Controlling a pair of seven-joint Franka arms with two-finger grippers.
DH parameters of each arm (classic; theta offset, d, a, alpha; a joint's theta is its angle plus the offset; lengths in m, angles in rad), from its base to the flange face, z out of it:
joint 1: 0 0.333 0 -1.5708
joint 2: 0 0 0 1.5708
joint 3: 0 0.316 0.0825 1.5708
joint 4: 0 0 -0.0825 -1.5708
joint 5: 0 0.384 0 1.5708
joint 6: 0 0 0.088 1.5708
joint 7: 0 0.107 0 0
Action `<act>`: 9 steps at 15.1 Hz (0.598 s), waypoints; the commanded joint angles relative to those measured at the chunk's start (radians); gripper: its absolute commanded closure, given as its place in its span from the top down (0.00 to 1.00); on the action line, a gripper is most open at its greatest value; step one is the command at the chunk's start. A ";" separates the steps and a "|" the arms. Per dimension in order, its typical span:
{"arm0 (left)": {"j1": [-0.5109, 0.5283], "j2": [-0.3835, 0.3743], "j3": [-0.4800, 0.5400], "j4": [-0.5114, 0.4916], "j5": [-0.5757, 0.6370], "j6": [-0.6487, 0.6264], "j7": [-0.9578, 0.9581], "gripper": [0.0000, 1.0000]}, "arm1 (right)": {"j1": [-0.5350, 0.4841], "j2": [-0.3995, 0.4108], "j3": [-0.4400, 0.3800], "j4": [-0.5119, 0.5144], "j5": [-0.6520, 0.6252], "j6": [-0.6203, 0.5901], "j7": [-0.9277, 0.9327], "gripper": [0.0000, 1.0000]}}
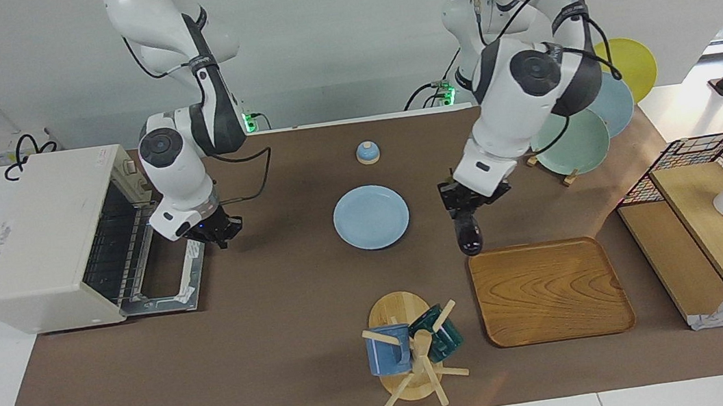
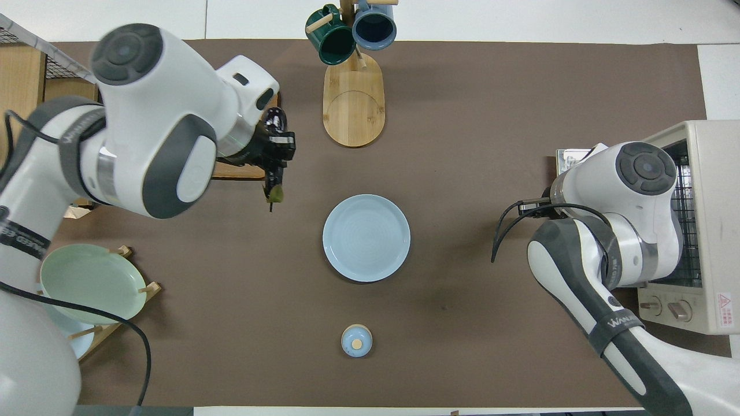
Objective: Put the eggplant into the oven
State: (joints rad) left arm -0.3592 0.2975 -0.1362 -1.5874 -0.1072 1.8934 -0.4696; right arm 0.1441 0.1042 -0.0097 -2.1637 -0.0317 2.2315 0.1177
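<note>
The eggplant [image 1: 469, 234], dark and glossy, hangs from my left gripper [image 1: 465, 209], which is shut on it. It is held above the table over the near edge of the wooden tray [image 1: 551, 290], beside the blue plate [image 1: 371, 217]. In the overhead view the left gripper [image 2: 277, 151] holds the eggplant [image 2: 277, 120] with its green stem end pointing toward the robots. The off-white oven [image 1: 34, 236] stands at the right arm's end of the table with its door [image 1: 168, 285] dropped open and the rack showing. My right gripper [image 1: 222, 232] hovers just in front of the open door.
A mug tree [image 1: 413, 345] with a blue and a green mug stands near the tray. A small blue knobbed lid [image 1: 367, 152] lies near the robots. A plate rack [image 1: 583, 127] and a wire-and-wood shelf [image 1: 715, 221] with a white cup stand at the left arm's end.
</note>
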 commanded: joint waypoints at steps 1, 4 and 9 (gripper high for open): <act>-0.110 -0.102 0.020 -0.217 -0.016 0.183 -0.127 0.00 | 0.006 -0.018 -0.006 0.012 0.024 -0.033 0.007 1.00; -0.211 -0.155 0.020 -0.434 -0.016 0.421 -0.233 0.00 | 0.014 -0.035 0.000 0.013 0.024 -0.049 0.003 1.00; -0.287 -0.090 0.021 -0.493 -0.016 0.524 -0.299 0.00 | 0.037 -0.038 0.010 0.036 0.023 -0.052 -0.012 1.00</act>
State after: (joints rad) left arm -0.6206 0.2135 -0.1348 -2.0441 -0.1072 2.3779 -0.7529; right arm 0.1741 0.0721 -0.0045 -2.1416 -0.0307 2.1977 0.1176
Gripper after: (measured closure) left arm 0.674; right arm 0.026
